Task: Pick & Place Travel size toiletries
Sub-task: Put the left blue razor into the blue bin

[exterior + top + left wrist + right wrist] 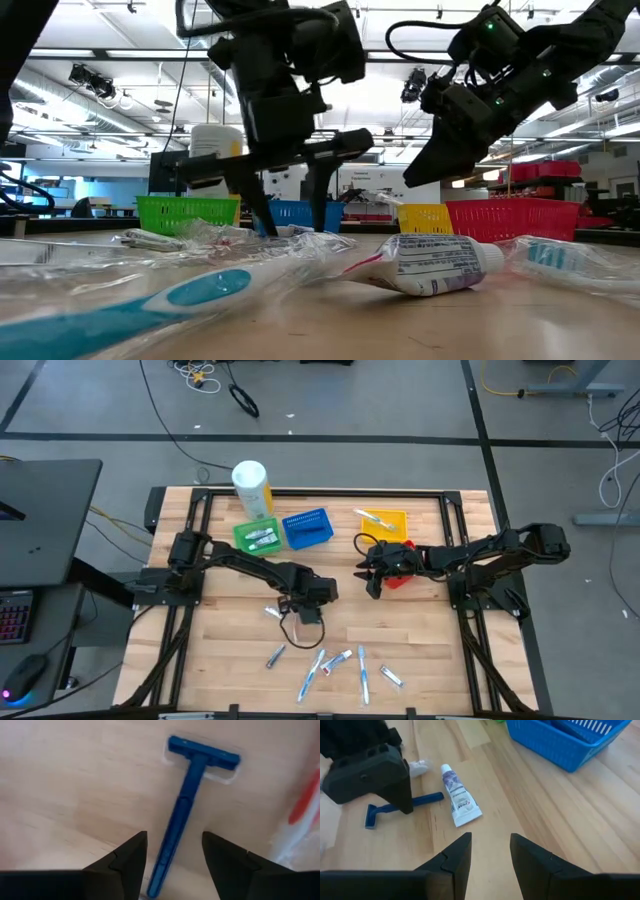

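Observation:
A dark blue razor (187, 805) lies flat on the wood, its head (202, 757) away from my left gripper (172, 857). That gripper is open and points down, one finger on each side of the razor's handle end, touching nothing. The right wrist view shows the same razor (402, 806) beside a white tube (460, 795). My right gripper (371, 577) is open and hangs in the air in front of the red basket (402, 572). More tubes and wrapped toothbrushes (335, 665) lie near the table's near edge.
The green basket (257, 536), blue basket (307, 528) and yellow basket (385, 523) stand along the far side, with a large white-and-yellow bottle (250, 488) behind them. A tube (430, 265) and a wrapped toothbrush (190, 295) lie close to the low camera.

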